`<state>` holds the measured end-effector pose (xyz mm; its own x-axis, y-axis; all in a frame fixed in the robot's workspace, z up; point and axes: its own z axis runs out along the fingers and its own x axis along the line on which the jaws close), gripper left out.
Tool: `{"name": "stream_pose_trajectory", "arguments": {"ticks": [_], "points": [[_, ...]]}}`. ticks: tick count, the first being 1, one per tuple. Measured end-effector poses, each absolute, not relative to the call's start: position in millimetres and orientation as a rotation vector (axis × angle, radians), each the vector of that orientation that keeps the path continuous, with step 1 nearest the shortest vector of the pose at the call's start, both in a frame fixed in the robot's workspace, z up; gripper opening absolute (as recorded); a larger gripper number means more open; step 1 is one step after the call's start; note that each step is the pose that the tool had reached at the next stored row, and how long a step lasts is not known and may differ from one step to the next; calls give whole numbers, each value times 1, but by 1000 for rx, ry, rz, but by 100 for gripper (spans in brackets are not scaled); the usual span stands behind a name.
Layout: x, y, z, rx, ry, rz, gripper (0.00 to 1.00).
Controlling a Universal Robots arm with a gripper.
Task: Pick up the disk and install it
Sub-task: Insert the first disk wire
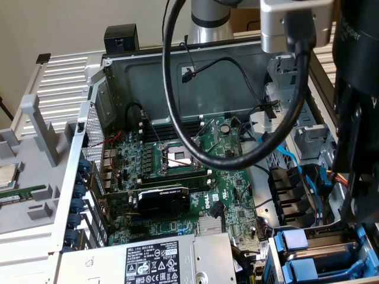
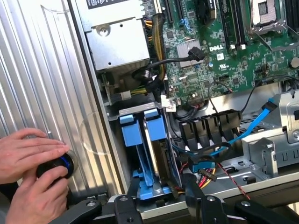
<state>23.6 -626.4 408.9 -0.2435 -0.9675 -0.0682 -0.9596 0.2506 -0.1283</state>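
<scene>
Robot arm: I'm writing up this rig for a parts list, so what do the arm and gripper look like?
The arm is a silver-grey tube. A silver metal block carries a thick black cable. The gripper is black, built of jointed links with silver bolt heads; its round black body bears faint pale lettering.

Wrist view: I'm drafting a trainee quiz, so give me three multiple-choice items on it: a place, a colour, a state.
1. Where do the blue carriers stand? A on the floor; B in the drive bay; C outside the case.
2. The motherboard is: A green; B red; C white.
3. The person's hands are: A resting flat; B inside the case; C holding a round black-and-blue object.
B, they stand upright in the bay; A, its board shows green; C, both hands grip it.
</scene>
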Motion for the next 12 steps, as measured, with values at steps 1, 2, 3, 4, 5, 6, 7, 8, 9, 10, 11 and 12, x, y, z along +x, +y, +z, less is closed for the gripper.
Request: {"name": "stream_pose_trajectory", "arguments": {"ticks": [1,2,3,4,5,6,7,8,9,10,11,12], "points": [[24,-627,409,-1843,2374,-79,51],[24,-627,408,-1843,2371,-67,51],[24,-627,408,-1844,2367,-56,51],[24,-627,407,-1846,2363,-46,51],[24,-628,407,-1847,2362,-40,51],[24,-629,407,-1849,2361,-37,51],[24,-630,407,-1850,2361,-35,51],[25,-632,407,-1851,2360,-33,51],[25,-634,407,-1852,2360,-33,51],[25,-635,407,-1852,2359,-32,51],[26,-637,407,-1853,2359,-32,51],[27,-639,407,-1854,2358,-32,51]]}}
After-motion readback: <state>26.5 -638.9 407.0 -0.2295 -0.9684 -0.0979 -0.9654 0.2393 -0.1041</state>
